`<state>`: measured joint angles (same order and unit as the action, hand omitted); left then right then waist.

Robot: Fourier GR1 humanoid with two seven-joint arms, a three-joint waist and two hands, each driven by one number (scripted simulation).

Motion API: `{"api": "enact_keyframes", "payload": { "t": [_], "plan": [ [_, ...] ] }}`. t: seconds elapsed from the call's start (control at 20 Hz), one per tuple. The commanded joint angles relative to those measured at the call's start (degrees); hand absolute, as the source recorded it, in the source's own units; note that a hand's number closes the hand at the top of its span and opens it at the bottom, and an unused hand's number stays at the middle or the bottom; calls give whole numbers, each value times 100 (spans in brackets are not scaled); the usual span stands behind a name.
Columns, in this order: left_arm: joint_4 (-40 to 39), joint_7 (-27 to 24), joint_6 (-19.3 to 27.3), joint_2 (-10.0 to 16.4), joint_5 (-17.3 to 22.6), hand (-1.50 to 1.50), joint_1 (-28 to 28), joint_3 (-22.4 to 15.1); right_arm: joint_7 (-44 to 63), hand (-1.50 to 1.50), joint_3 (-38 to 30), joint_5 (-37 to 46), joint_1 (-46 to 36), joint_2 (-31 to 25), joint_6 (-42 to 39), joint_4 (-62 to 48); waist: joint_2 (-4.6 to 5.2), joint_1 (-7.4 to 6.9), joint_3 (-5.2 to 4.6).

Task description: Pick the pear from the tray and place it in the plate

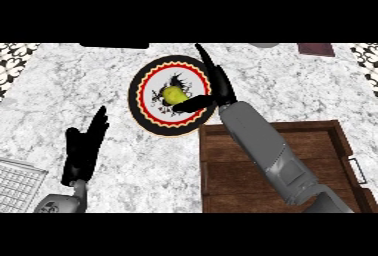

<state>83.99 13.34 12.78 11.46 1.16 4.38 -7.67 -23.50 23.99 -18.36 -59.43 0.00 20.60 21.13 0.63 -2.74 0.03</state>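
Closest to me, low at the right of the head view, comes my right grey forearm (269, 155), running up and leftward across the brown wooden tray (229, 195). That tray fills the lower right of the frame, and the part of its plank floor I can see is bare. Follow the arm up and there's my right hand (220, 97), black, just past the tray's upper left corner, at the right rim of the round plate with black, red and yellow bands (144, 90). Fingers straight, pointing to the top of the frame along the plate's right edge; thumb stretched left over the plate. Open hand, then, curled round nothing.

And the small yellow-green pear (173, 93)? It sits in the plate's white middle, upper centre of the frame, right by my thumb. Whether the thumb touches it, I cannot tell.

Over at the lower left, my left hand (83, 150) rests open, fingers up, above the white-grey marble counter (88, 80), well apart from the plate. Below it, a white grid-patterned object (18, 182) pokes in from the left edge. Top right, a dark maroon flat object (316, 49) is cut off by the frame's edge.
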Motion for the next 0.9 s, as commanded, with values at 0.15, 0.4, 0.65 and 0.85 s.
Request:
{"api": "enact_keyframes", "payload": {
  "t": [0.15, 0.4, 0.65, 0.85],
  "plan": [
    [-231, -286, -147, -67, -26, 0, 31, 52, 229, -150, 470, -201, 43, 0, 526, -242, 33, -109, -2],
    [237, 250, 109, -190, -193, 0, -43, -7, 42, -150, 465, -118, 147, 0, 481, -412, -6, 34, 1],
    [-182, 73, -59, -179, -173, 0, 192, 106, -116, -150, 280, -78, -36, 0, 613, -891, 14, 32, 1],
    [19, 68, 209, -369, -405, 0, -62, -7, 27, -150, 166, 36, -235, 0, 424, -983, -12, 96, 1]
  ]
}}
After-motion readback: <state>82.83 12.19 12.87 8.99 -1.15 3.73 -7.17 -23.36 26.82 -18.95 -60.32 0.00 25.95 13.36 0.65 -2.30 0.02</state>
